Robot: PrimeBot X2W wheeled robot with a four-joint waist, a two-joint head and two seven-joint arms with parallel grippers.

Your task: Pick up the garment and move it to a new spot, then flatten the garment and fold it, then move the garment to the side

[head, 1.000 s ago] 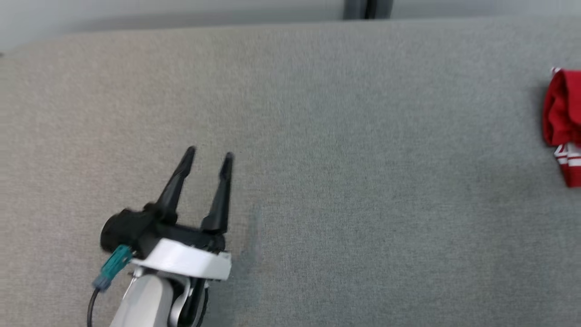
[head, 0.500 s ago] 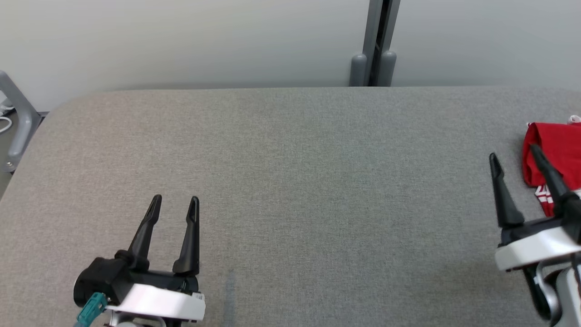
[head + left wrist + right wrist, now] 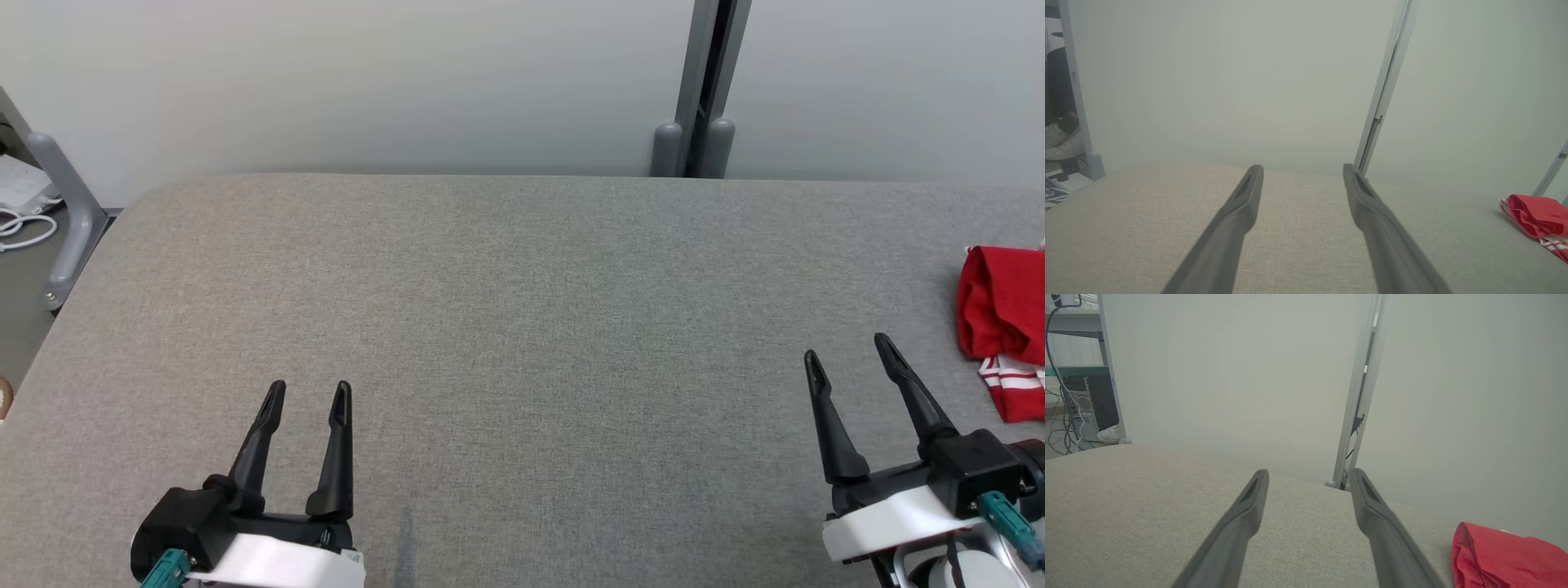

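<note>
Garment (image 3: 1002, 306) lies bunched near wide-spread right gripper (image 3: 847, 348) — left gripper (image 3: 310, 385) likewise spread.

A lab-like test room: plain partition panels (image 3: 408, 82) on metal posts (image 3: 704, 82) behind a grey padded counter (image 3: 522, 327); computer tower (image 3: 1086, 412) and cables (image 3: 1070, 428) at upper left.

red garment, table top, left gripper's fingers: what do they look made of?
The garment: soft cloth, matte red, probably knit; it bunches in folds, with white-striped trim. The table top: grey woven fabric cover, matte, weave visible; maybe padded. The left gripper's fingers: likely moulded plastic, dark, matte, smooth.
</note>
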